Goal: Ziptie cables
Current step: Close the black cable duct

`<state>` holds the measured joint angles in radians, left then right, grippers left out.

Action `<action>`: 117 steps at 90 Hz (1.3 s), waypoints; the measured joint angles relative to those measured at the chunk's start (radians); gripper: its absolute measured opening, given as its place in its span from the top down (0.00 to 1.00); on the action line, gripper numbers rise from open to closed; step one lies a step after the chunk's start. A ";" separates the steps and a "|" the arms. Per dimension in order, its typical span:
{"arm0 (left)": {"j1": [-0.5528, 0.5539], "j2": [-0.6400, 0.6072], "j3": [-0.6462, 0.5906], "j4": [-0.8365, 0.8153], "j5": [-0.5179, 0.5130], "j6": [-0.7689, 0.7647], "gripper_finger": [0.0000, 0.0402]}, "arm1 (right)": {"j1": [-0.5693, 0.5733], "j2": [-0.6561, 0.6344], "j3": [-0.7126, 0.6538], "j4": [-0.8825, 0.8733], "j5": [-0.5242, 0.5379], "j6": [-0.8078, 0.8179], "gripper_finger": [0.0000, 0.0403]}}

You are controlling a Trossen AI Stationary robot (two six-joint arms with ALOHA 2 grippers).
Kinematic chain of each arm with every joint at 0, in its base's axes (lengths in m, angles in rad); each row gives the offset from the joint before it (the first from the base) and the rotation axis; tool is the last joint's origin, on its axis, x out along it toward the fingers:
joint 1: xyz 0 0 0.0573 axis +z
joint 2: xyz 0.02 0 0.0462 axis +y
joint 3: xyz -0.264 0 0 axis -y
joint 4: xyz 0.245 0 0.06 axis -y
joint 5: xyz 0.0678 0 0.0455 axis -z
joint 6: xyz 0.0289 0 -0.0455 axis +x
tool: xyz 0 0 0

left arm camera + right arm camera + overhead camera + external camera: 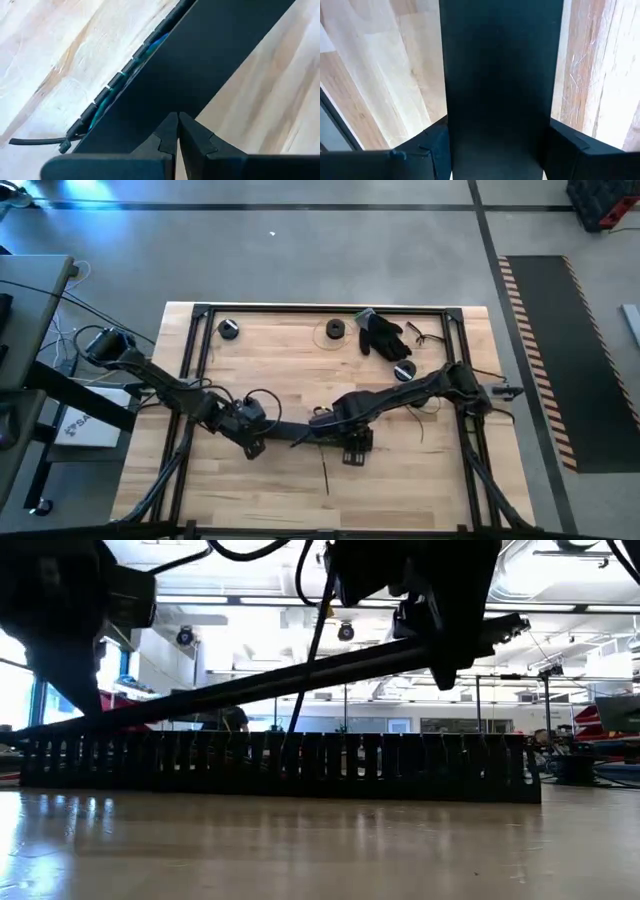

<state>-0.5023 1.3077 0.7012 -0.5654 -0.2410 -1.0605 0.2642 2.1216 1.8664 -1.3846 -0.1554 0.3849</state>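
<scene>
**Cables seated in duct; cover raised at one end**

Location. The cables [131, 74] lie inside the slotted duct [300, 765] at mid-table [270, 370]; only blue-green strands show through the slots. The ziptie [323, 473] stands up out of the duct, apart from both grippers.

Grippers. The right gripper [497, 125] straddles the duct's flat cover [300, 675], one finger on each edge, pinching it across its width. From table height, that end of the cover is lifted and the far end slopes down to the duct. The left gripper [178, 116] has its jaws pressed together on nothing, with its tips over the cover.

Handling.
- Cables: light, limp and springy. They would likely splay once freed, so gather them in a straight run, away from the connectors.
- Ziptie: thin, stiff and slick. It sticks up from the duct, so it is probably easy to pick up. Take it near one end.
- Cover: rigid; an edge grip suits it.

Container. The duct holds the cables. How many, I cannot tell.
</scene>
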 joint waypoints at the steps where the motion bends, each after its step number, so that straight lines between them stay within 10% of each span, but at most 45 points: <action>1: 0.000 0.000 0.000 0.000 -0.002 0.000 1.00 | 0.000 0.000 0.000 0.000 0.000 0.000 0.49; 117: 0.074 -0.016 -0.092 0.104 -0.065 0.040 1.00 | -0.009 0.000 0.000 -0.026 -0.037 0.081 0.49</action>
<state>-0.4283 1.2913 0.6096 -0.4616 -0.3060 -1.0204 0.2550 2.1216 1.8664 -1.4101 -0.1926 0.4663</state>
